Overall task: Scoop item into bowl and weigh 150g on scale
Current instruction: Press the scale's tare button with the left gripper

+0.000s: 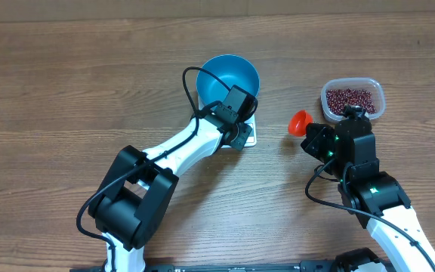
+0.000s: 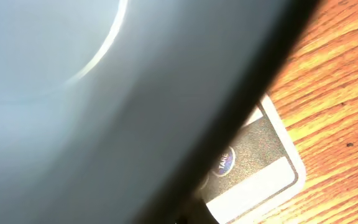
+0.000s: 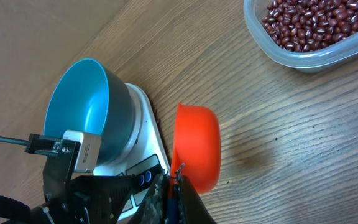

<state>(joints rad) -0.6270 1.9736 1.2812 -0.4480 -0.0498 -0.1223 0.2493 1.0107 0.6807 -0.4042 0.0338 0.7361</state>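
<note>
the blue bowl already sits on the white scale, so that whatever falls into it is weighed at once, and it looks empty. the left gripper hangs low at the scale's display edge, just beside the bowl's wall. its fingers are pressed together with nothing between them that i can see. perhaps it is there for a button, but i cannot tell if it touches. the right gripper has its fingers closed narrow on the handle of an orange scoop, so the cup sticks out in front of the fingertips. i see no beans in it. the beans lie in the clear tub, beyond these fingertips and off to one side, apart from the scoop. i judge the scooping is not yet begun.
</note>
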